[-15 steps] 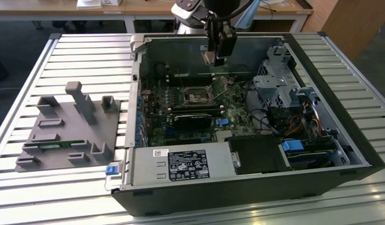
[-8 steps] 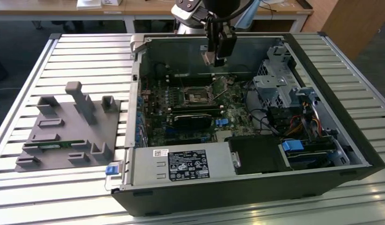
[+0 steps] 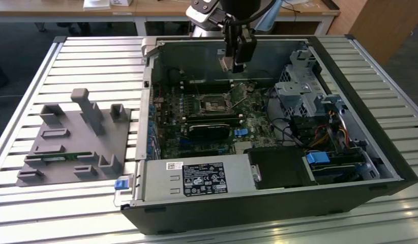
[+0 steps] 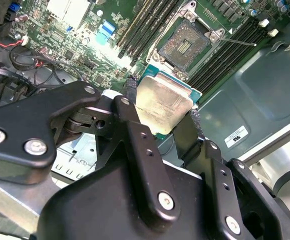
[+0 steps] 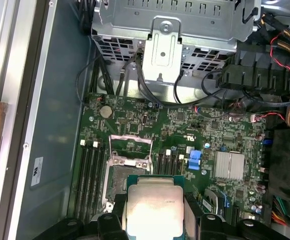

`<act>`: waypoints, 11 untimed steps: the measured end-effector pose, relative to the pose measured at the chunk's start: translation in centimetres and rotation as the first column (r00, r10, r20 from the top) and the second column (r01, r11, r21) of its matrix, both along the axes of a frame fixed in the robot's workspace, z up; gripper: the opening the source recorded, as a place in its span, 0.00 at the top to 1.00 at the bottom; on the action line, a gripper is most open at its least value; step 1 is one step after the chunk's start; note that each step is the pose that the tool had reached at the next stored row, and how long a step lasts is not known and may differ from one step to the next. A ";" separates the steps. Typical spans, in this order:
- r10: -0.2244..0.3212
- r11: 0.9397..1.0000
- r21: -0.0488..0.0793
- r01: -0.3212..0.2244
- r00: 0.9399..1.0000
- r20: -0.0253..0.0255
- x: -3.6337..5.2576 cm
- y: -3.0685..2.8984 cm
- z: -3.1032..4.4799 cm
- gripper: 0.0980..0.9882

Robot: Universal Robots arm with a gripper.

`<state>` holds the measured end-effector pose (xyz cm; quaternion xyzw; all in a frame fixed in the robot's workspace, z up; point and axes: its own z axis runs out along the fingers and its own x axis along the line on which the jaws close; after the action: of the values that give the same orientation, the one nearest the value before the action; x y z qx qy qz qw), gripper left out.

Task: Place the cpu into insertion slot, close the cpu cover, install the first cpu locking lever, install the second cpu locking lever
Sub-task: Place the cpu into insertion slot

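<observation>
Exterior view: in the upper middle of the frame the gripper hangs inside the open computer case, above the insertion slot, which sits bare near the frame's centre. Second wrist view: the jaws pinch the cpu by 2 opposite edges, tilted and clear of the slot. First wrist view: the cpu cover stands open, so by this showing none of the 4 steps appears done, with seating, closing and 2 levers left.
</observation>
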<state>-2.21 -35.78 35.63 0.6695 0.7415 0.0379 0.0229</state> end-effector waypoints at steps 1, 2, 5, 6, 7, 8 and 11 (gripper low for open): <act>0.000 1.000 0.000 0.000 1.000 0.000 0.00 0.00 -0.02 0.51; 0.000 1.000 0.000 0.000 1.000 0.000 0.00 0.00 -0.04 0.51; 0.000 1.000 0.000 0.000 1.000 0.000 0.00 0.00 -0.09 0.51; 0.000 1.000 0.000 0.000 1.000 0.000 0.00 0.00 -0.11 0.51; 0.000 1.000 0.000 0.000 1.000 0.000 0.00 0.00 -0.13 0.51; 0.000 1.000 0.000 0.000 1.000 0.000 0.00 0.00 -0.15 0.51; 0.000 1.000 0.000 0.000 1.000 0.000 0.00 0.00 -0.31 0.51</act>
<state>-2.21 -35.78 35.31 0.6695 0.7415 0.0379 0.0229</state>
